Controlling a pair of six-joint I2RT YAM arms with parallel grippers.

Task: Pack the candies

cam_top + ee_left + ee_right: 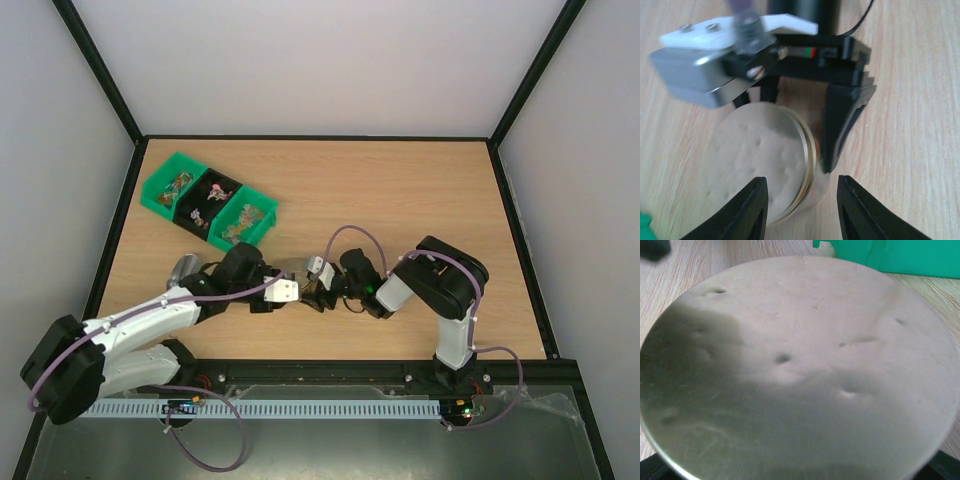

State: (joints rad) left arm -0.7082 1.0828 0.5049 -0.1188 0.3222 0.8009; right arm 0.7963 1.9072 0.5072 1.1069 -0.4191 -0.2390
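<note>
The candies [210, 205] are small mixed-colour sweets lying in a green three-compartment bin [208, 200] at the table's back left. A glass jar [298, 272] with a round whitish dimpled lid [755, 160] stands at the near middle. My right gripper [320, 292] is shut on the jar, one black finger [840, 125] against its side. The lid [800, 365] fills the right wrist view, where only the fingertips show at the bottom corners. My left gripper [800, 210] is open, its fingers either side of the lid's rim.
A shiny metal object [185, 268] lies left of the left arm's wrist. The green bin's wall [900, 257] shows just beyond the jar in the right wrist view. Black frame rails border the wooden table [400, 200].
</note>
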